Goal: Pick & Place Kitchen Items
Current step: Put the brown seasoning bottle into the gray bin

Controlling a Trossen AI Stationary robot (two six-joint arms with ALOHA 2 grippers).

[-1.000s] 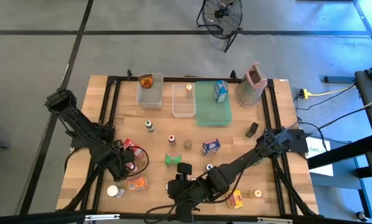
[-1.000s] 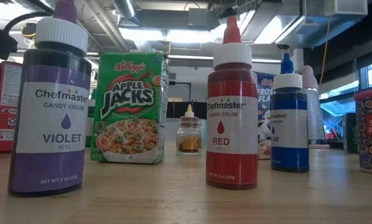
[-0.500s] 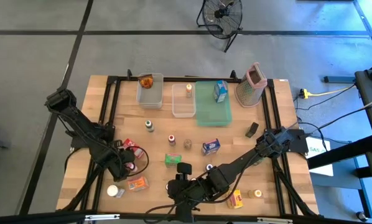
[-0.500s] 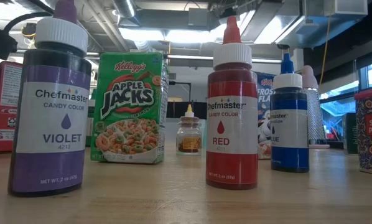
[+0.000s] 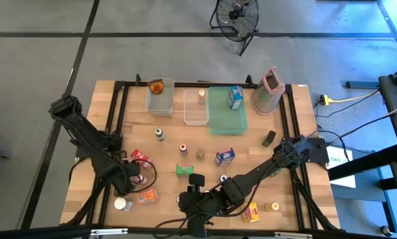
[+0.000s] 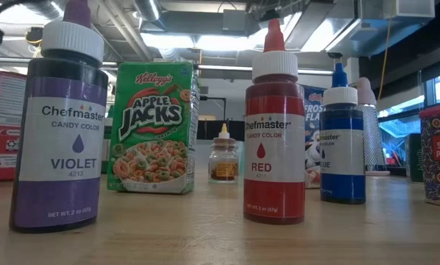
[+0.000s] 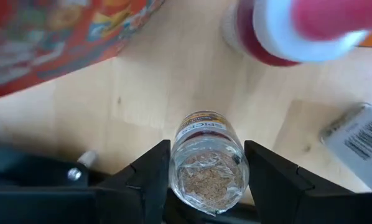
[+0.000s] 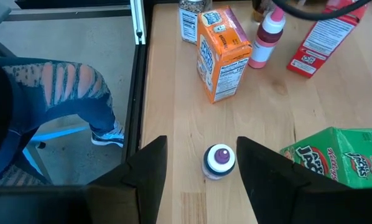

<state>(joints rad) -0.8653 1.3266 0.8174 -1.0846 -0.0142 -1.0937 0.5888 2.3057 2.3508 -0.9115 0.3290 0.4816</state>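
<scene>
My left gripper (image 5: 133,177) is at the table's near left, shut on a small clear spice jar (image 7: 206,163) filled with brown grains. The gripper hides the jar in the high view. Beside it stand a pink-capped bottle (image 7: 298,28) and a red box (image 5: 140,157). My right gripper (image 8: 201,146) hangs open near the front edge, slanting down over a violet-capped bottle (image 8: 220,158) that stands upright on the wood below its fingers. An orange box (image 8: 222,53) and a green Apple Jacks box (image 8: 335,163) stand nearby. My left gripper pinches the spice jar's clear body (image 7: 173,171) between its two fingers, one on each side. The fingers come from above, pointing down. The jar's labelled end (image 7: 201,124) points away from the wrist, and the wood shows beneath it.
At the far edge stand clear bins (image 5: 160,96), a green tray (image 5: 226,113) and a metal grater (image 5: 270,89). More bottles and boxes are scattered mid-table, among them a red bottle (image 6: 274,125) and a blue one (image 6: 342,143). A person's leg (image 8: 55,99) is beside the near rail.
My left gripper has closed on the jar and risen a little; in the low view the dark arm has left the upper left corner, baring more of the red box. The right arm has kept still.
</scene>
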